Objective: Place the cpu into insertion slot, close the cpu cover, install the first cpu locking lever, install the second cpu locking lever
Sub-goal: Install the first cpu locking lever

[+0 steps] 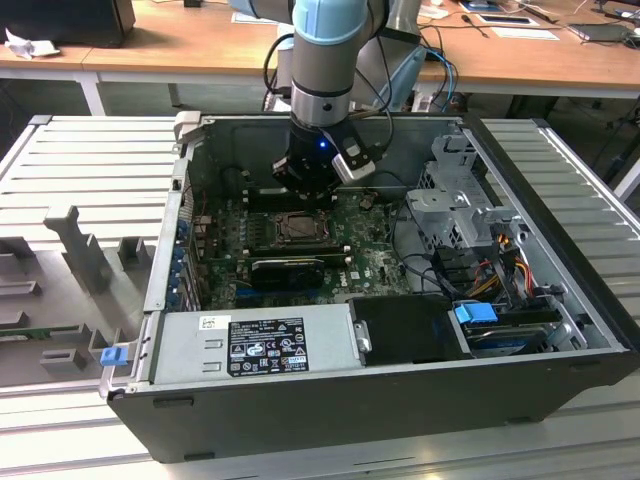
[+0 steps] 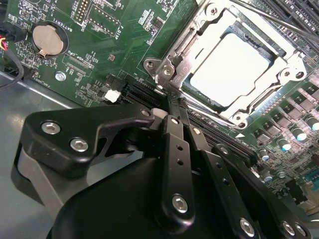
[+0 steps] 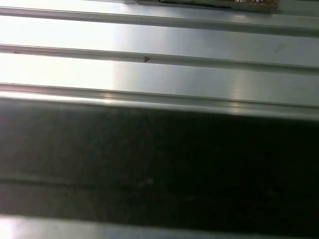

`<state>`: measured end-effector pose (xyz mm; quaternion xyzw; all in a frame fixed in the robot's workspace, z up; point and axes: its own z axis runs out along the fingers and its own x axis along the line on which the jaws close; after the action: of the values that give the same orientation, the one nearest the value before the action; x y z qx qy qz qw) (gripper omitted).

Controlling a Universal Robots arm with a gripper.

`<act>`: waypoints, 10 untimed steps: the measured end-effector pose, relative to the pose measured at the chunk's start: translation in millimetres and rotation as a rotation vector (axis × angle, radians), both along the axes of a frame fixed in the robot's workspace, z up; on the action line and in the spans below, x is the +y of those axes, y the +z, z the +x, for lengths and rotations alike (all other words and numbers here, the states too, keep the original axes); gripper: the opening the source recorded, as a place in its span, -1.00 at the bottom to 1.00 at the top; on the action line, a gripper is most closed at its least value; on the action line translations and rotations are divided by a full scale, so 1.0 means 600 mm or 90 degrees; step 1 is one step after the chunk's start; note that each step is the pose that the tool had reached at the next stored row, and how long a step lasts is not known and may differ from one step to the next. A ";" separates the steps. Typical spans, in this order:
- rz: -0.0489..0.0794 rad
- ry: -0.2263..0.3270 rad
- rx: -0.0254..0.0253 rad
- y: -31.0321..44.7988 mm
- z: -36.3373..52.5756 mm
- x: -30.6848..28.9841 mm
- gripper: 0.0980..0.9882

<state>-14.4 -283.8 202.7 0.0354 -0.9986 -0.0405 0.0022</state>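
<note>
A: Where's the tool?
B: Down inside the open computer case, just above the green motherboard. In the second wrist view the tool has its two black fingers pressed together, tips meeting right at the corner of the socket. Nothing gripped between them that I can see; the tips sit against the small metal tab at that corner.

A: And the cpu?
B: The cpu sits flat in the insertion slot, silver-grey top facing up. The cpu cover is down over it, its frame running around the chip's edges, with the chip showing through the square cut-out.

A: Levers?
B: A thin metal rod runs along the far side of the socket. Can't tell if it's latched.

A: Anything else?
B: Coin battery on the board, well apart from the socket. In the exterior view the socket is directly below the arm. The grey power supply lies along the near wall, and the case rests on a ribbed metal tabletop.
</note>
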 end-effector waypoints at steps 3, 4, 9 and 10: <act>0.000 0.000 0.0001 0.000 0.000 -0.0001 -0.98; 0.000 0.000 0.0002 0.001 0.000 -0.0002 -0.98; 0.000 0.000 0.0000 0.004 0.000 -0.0001 -0.98; -0.001 0.000 0.0001 0.004 0.000 0.0000 -0.98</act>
<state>-14.4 -283.9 205.2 0.0355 -0.9986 -0.0395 0.0023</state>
